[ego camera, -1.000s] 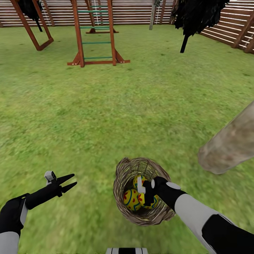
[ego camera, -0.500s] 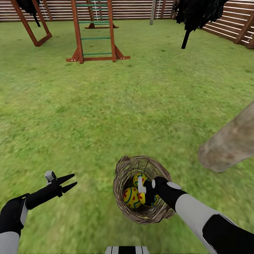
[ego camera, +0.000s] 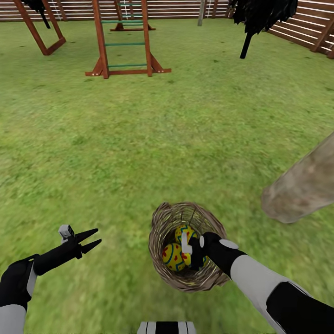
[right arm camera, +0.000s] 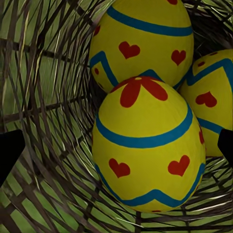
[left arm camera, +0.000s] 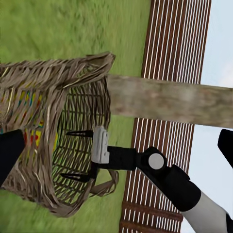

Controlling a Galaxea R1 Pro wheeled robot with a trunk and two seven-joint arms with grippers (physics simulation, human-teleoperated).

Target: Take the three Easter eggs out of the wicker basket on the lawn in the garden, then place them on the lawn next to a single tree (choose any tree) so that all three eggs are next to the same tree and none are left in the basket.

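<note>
**A:** So the right gripper (ego camera: 191,253) is down inside the wicker basket (ego camera: 160,227) on the lawn (ego camera: 139,153). In the right wrist view its jaws stand spread on either side of the nearest Easter egg (right arm camera: 148,155), the one with the red flower on top. Nothing's grasped yet. The other two eggs (right arm camera: 145,39) sit just behind it, all three touching.

**B:** And the left gripper (ego camera: 88,239)?

**A:** Hanging over the grass well to the side, fingers apart, empty.

**B:** What worries you?

**A:** The eggs are packed tight and round, so if the jaws close off-centre I'd guess the egg squirts sideways. The fingers could also snag the open weave and tip the basket over. At least the tree trunk (ego camera: 301,185) is near, just off to the right.
</note>
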